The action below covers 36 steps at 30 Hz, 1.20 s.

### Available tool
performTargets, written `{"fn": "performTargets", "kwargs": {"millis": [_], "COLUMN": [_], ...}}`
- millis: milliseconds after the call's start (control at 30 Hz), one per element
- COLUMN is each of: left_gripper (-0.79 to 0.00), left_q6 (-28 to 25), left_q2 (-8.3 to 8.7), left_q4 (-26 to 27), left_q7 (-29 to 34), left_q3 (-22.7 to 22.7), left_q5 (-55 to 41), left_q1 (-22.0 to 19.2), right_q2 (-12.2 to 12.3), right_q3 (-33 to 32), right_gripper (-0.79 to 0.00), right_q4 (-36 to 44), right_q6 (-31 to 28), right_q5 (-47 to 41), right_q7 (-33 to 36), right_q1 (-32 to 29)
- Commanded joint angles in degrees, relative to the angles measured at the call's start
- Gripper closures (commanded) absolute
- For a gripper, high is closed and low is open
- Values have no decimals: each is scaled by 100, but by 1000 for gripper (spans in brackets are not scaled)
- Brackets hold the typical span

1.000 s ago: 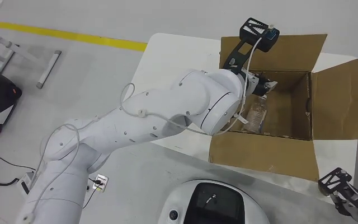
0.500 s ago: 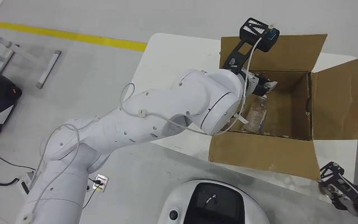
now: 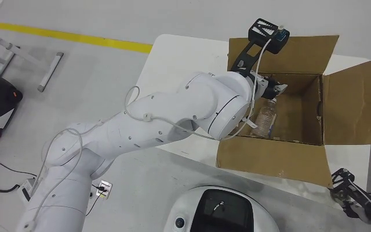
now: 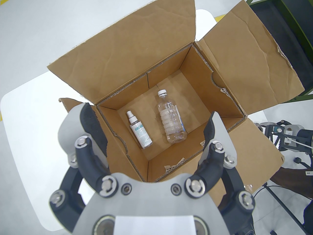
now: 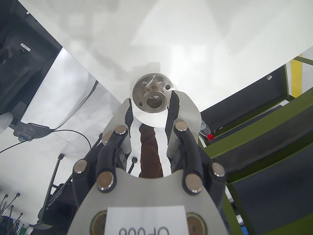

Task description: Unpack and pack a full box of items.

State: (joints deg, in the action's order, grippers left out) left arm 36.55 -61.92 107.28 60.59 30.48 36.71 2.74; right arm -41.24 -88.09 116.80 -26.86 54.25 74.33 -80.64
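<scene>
An open cardboard box [image 3: 272,158] stands on the white table [image 3: 174,58]. My left gripper [image 3: 277,88] hangs open above the box's far-left corner. In the left wrist view the box [image 4: 159,37] holds a clear plastic bottle [image 4: 170,121] and a small white spray bottle [image 4: 139,130], both lying flat on its floor beneath the open left gripper [image 4: 151,123]. The clear bottle [image 3: 266,116] also shows from above. My right gripper [image 3: 343,185] sits off the box's front right corner. It [image 5: 150,110] is part open in front of a silver metal flange [image 5: 151,96] over the table edge.
The box's four flaps [image 4: 249,57] stand spread outward. A green metal rack [image 5: 256,133] stands beside the table on the right side. The white tabletop [image 5: 195,25] stretches beyond the flange. A yellow floor line [image 3: 75,37] runs at the far left.
The right gripper has shifted slightly in the top view. The left arm and the bottles have stayed where they were.
</scene>
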Motion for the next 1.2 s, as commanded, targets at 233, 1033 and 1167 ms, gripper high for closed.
{"fn": "performTargets", "kwargs": {"millis": [233, 1033, 1167], "left_gripper": [-785, -785, -785], "left_q6": [0, 0, 0], "left_q2": [0, 0, 0], "left_q4": [0, 0, 0], "left_q7": [0, 0, 0], "left_q3": [0, 0, 0], "left_q5": [0, 0, 0], "left_q1": [0, 0, 0], "right_q2": [4, 1, -3], "right_q3": [58, 310, 358], "right_gripper": [-342, -342, -339], "right_q4": [-108, -229, -251], "right_q6": [12, 45, 48], "right_q5": [32, 175, 170], "right_q7": [-58, -94, -100], "right_q1": [35, 190, 238]}}
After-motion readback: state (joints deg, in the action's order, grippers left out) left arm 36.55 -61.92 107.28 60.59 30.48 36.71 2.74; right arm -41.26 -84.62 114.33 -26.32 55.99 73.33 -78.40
